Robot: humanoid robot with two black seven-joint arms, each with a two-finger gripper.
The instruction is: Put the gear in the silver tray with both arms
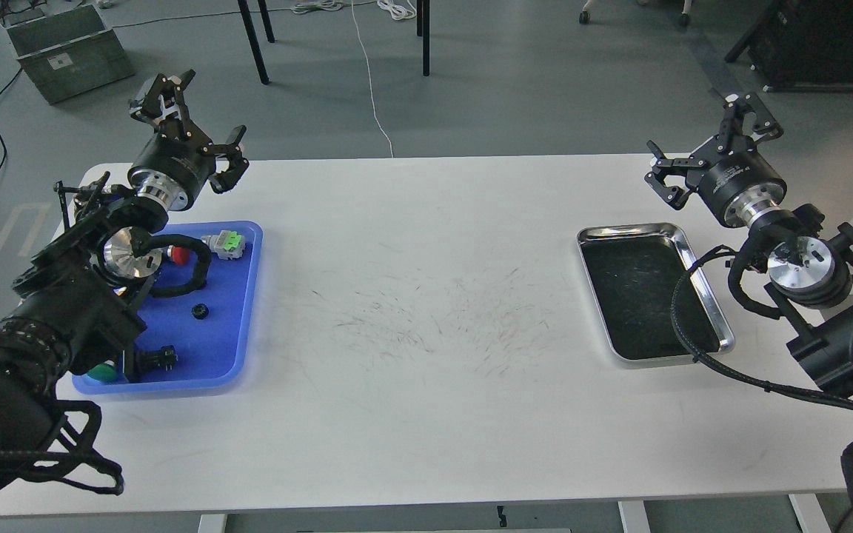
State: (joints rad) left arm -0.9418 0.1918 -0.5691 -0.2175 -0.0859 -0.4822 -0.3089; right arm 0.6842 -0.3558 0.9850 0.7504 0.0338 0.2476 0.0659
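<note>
Two trays on white table point(426, 333): blue tray point(230, 348) left, silver tray point(700, 285) right, bare-floored, just below right gripper point(711, 144), fingers spread, empty. Left gripper point(204, 111) likewise spread, above blue tray. Small black gear point(199, 312) lies in blue tray.

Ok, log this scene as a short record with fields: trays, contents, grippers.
silver tray: right side of the table, nothing in it
blue tray: left side, holds small parts
gear: small black part on the blue tray floor, probably the gear
other parts: grey and green connector, red button
left gripper: open, raised behind the blue tray, holds nothing
right gripper: open, raised behind the silver tray, holds nothing
</note>
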